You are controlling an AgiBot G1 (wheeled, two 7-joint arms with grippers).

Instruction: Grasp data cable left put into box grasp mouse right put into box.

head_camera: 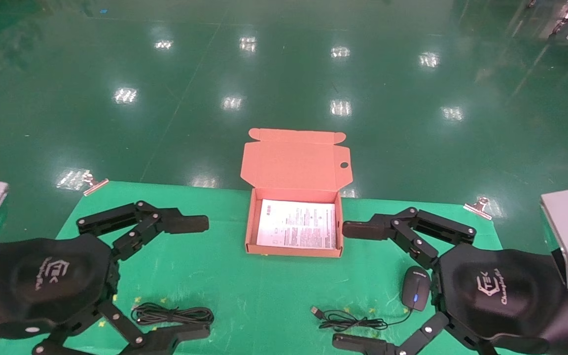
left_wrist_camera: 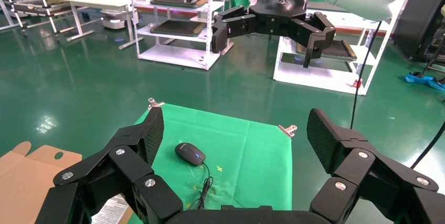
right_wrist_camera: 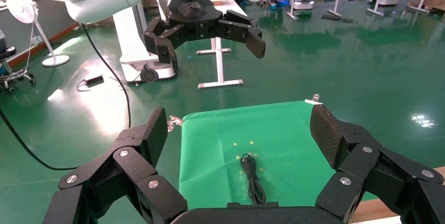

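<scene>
**Two black cords, two wide-open grippers, nothing lifted yet**

The left gripper [head_camera: 193, 276] hangs with its fingers spread wide and holds nothing; the data cable [head_camera: 173, 314] lies on the green cloth [head_camera: 264, 296] far below its fingertips, at about 7 o'clock from the box [head_camera: 249, 231]. The right gripper [head_camera: 348, 283] is just as wide and empty, with the mouse [head_camera: 415, 291] at about 4 o'clock from the box, its cord [head_camera: 350, 321] trailing toward 9 o'clock to the plug.

The likely risks, as I judge them: the flat cable bundle may slip from the pads or unravel when lifted, snagging the box wall. The mouse's loose cord may drag behind and end up draped outside the box, or catch a finger. The box looks light and could shift if nudged.

The head view best shows the white sheet [head_camera: 296, 224] inside the box and the open lid [head_camera: 294, 160]. The left wrist view shows the mouse [left_wrist_camera: 190, 153] from across the cloth; the right wrist view shows the data cable [right_wrist_camera: 253, 178] end-on, which the other wrist camera misses.
</scene>
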